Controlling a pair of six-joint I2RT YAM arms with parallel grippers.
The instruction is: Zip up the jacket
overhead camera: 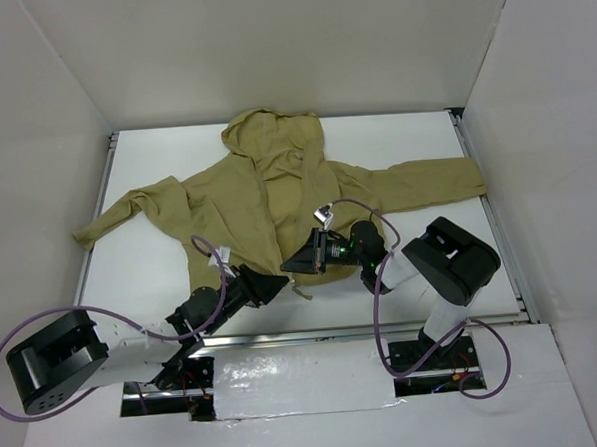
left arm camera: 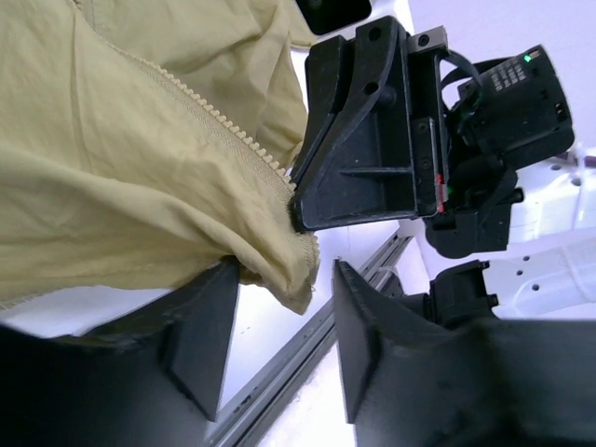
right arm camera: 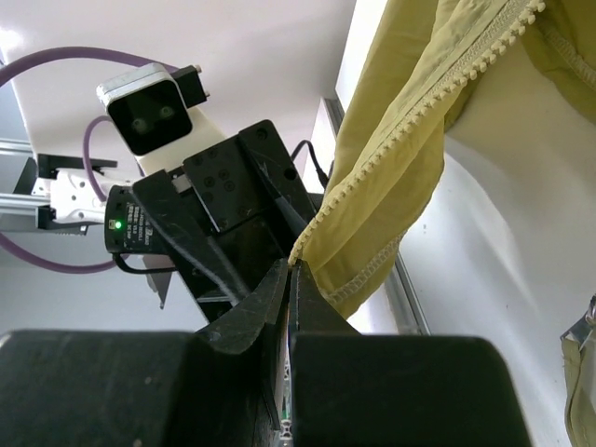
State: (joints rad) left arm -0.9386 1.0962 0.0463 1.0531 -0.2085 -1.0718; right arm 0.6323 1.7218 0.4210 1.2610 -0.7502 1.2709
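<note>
The olive-tan jacket (overhead camera: 266, 185) lies spread on the white table (overhead camera: 405, 148), hood at the far side and front open. My right gripper (overhead camera: 289, 267) (right arm camera: 294, 265) is shut on the bottom end of one zipper edge (right arm camera: 372, 158) and lifts that hem a little. In the left wrist view the same pinch shows at the end of the toothed zipper line (left arm camera: 200, 116). My left gripper (overhead camera: 280, 283) (left arm camera: 284, 270) is open just beside it. The jacket's hem corner (left arm camera: 296, 279) hangs between its fingertips, and cloth rests on the left finger (left arm camera: 200, 335).
A metal rail (overhead camera: 364, 330) (left arm camera: 307, 349) runs along the table's near edge, right under both grippers. White walls close in the table on three sides. The sleeves (overhead camera: 118, 218) (overhead camera: 427, 182) stretch out to either side. A small metal piece (right arm camera: 582, 326) shows at the right edge.
</note>
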